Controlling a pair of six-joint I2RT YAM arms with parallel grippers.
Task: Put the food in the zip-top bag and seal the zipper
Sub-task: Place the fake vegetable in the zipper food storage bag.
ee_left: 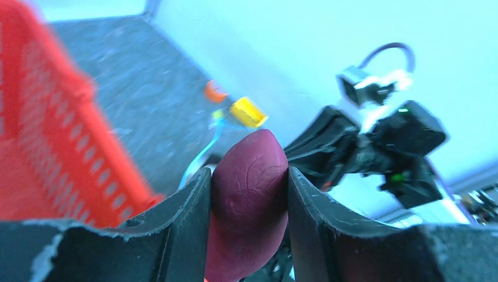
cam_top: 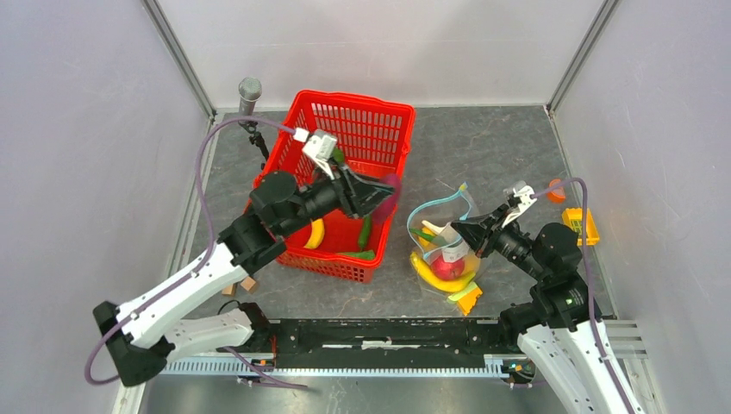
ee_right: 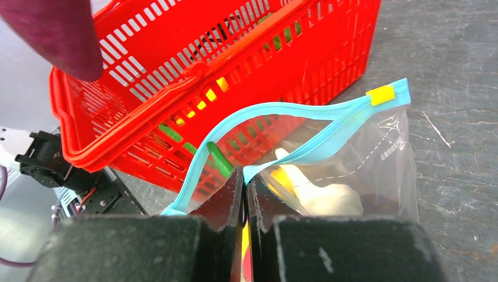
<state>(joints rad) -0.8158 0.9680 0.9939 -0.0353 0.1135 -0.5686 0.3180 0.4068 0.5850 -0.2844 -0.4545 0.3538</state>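
My left gripper (cam_top: 385,195) is shut on a dark purple eggplant (cam_top: 390,191) and holds it in the air over the right rim of the red basket; the eggplant fills the gap between the fingers in the left wrist view (ee_left: 249,194). The clear zip-top bag (cam_top: 444,250) stands open on the table to its right. My right gripper (cam_top: 459,231) is shut on the bag's mouth edge at the light blue zipper (ee_right: 329,114). A banana (cam_top: 435,278), a red apple (cam_top: 446,266) and a white mushroom (ee_right: 323,197) lie inside the bag.
The red lattice basket (cam_top: 362,108) holds a banana (cam_top: 316,235) and green peppers (cam_top: 365,231). A small yellow crate (cam_top: 582,226) and an orange piece (cam_top: 556,191) sit at the back right. An orange-yellow block (cam_top: 470,299) lies in front of the bag. A grey-headed stand (cam_top: 249,90) stands to the left of the basket.
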